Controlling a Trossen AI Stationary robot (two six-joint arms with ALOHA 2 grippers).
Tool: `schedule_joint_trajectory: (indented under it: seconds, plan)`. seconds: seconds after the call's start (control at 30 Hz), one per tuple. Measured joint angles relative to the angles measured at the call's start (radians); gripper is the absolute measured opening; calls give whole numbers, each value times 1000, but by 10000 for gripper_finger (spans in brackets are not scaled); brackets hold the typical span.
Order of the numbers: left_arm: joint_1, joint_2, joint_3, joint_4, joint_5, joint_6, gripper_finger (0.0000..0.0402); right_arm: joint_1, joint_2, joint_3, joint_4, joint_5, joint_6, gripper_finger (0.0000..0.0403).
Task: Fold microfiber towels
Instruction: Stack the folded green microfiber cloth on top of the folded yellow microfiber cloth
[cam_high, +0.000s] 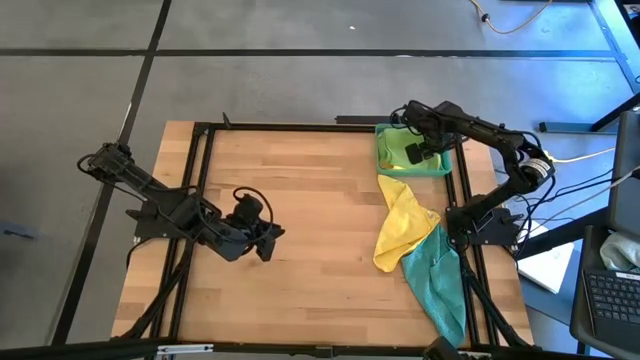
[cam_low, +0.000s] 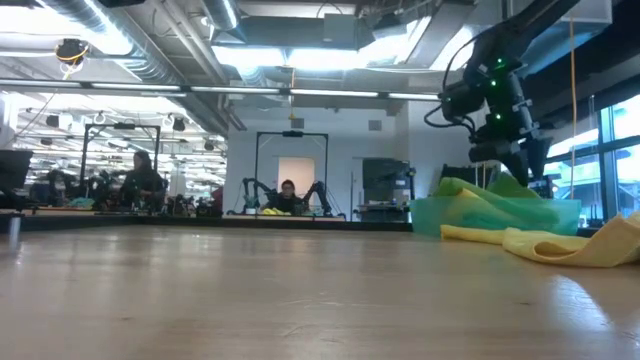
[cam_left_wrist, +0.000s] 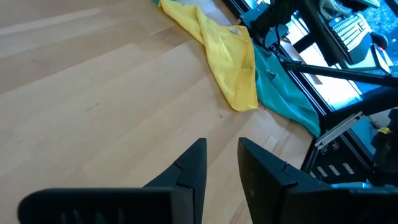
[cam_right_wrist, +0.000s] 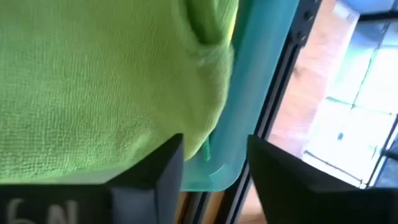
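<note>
A rigid teal tray (cam_high: 380, 128) stands at the table's far right and holds crumpled green towels (cam_high: 392, 150). My right gripper (cam_right_wrist: 214, 149) is open right above the green towel (cam_right_wrist: 93, 81), near the tray's rim (cam_right_wrist: 249, 93). In the low view it (cam_low: 512, 160) hangs just over the pile (cam_low: 490, 195). A yellow towel (cam_high: 400, 215) lies crumpled on the table near the tray, and one end overlaps a teal towel (cam_high: 440, 285) at the right edge. My left gripper (cam_high: 268, 243) is open and empty over bare wood at centre left.
Black frame rails (cam_high: 200, 170) run along the table's left, far and right sides. The teal towel lies beside the right rail (cam_high: 470, 290). Bare wood (cam_high: 310, 200) lies between the two arms. People and other robot stations show in the room beyond (cam_low: 140, 180).
</note>
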Motion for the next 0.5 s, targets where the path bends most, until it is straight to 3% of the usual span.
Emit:
schedule_joint_trajectory:
  seconds: [0.17, 0.33, 0.5]
  plan:
    - [0, 0, 0, 0, 0, -5, 82, 4, -21, 52, 7, 8, -60, 222]
    - [0, 0, 0, 0, -1, -8, 82, 13, -76, 95, 145, -268, -106, 235]
    - [20, 0, 0, 1, -5, -9, 82, 57, -68, 77, 145, -343, -99, 201]
